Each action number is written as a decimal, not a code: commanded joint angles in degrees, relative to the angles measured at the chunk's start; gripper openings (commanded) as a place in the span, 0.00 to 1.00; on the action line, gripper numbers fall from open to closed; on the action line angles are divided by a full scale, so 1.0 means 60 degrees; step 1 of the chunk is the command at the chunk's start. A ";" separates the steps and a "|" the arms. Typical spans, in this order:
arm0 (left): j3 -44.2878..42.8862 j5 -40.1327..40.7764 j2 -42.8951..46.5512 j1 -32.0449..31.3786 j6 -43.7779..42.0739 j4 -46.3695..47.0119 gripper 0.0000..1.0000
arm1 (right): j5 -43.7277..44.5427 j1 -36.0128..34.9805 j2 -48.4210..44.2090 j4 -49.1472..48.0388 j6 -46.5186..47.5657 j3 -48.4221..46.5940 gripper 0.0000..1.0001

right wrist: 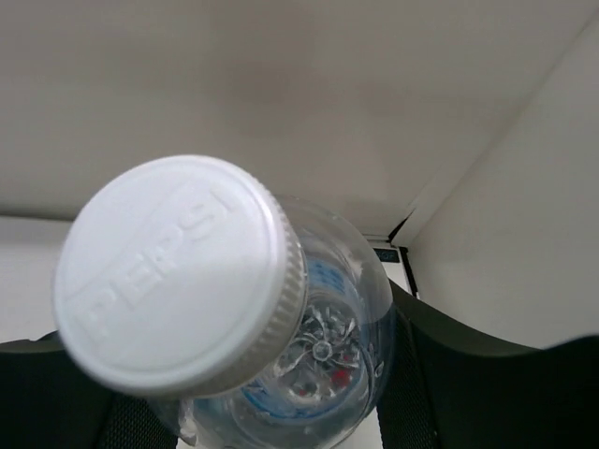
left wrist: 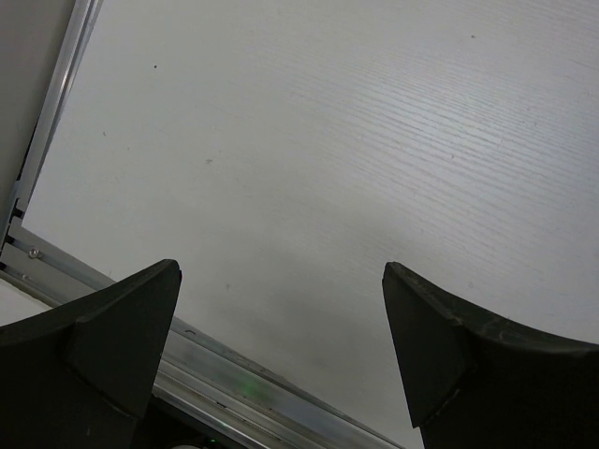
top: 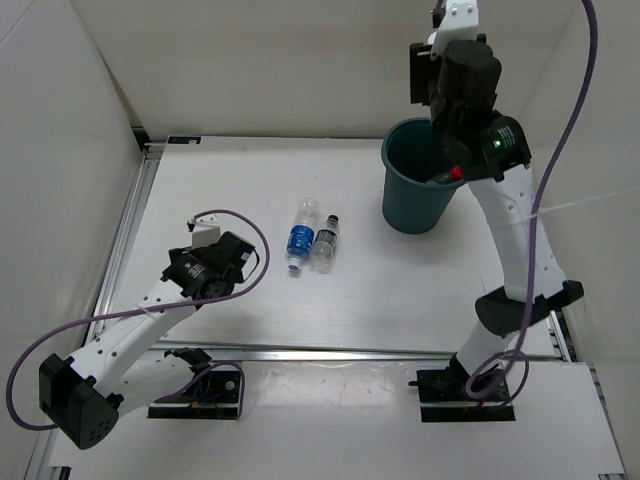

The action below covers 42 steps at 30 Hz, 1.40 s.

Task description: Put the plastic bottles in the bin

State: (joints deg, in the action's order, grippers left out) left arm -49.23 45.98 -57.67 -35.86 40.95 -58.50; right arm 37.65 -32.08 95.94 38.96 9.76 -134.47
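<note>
In the right wrist view my right gripper is shut on a clear plastic bottle with a blue label and a white cap that points at the camera. In the top view this gripper is raised above the far rim of the dark teal bin. A small red cap shows at the bin's right rim, beside the arm. A blue-labelled bottle and a black-capped bottle lie side by side on the table left of the bin. My left gripper is open and empty, low over the table, left of those bottles.
White walls enclose the table on the left, back and right. A metal rail runs along the table's near edge just under my left gripper. A purple cable hangs by the right arm.
</note>
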 commanded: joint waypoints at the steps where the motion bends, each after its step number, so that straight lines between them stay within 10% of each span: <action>1: -0.0071 0.0101 -0.0027 -0.0044 0.0088 -0.0064 1.00 | -0.0502 0.0947 0.0898 -0.1336 0.0222 -0.0015 0.16; 9: -0.0173 0.0189 -0.0510 -0.0044 0.0089 -0.0167 1.00 | -0.3152 0.2680 0.1485 -0.1806 -0.2166 0.1068 0.30; 13: -0.0597 0.0394 -0.0949 -0.0044 0.0177 -0.0270 1.00 | -0.3973 0.2812 0.1603 -0.2156 -0.2811 0.1976 0.71; 14: -0.0758 0.0394 -0.1095 -0.0044 -0.0026 -0.0183 1.00 | -0.4076 0.2812 0.1603 -0.2157 -0.2944 0.2108 1.00; 27: -0.6221 -0.7083 -0.5412 0.1040 -0.3588 0.3362 1.00 | -0.3460 0.2035 -0.2541 -0.0899 -0.4717 0.4832 1.00; 42: -0.8507 -0.7868 -0.9693 0.1494 -0.2958 0.3554 1.00 | -0.4209 0.2211 -0.4681 -0.0326 -0.4455 0.5903 1.00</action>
State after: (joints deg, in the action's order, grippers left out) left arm -96.20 0.16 -115.57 -28.27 22.59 -38.06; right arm 13.74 -18.98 68.38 36.51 -18.33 -100.25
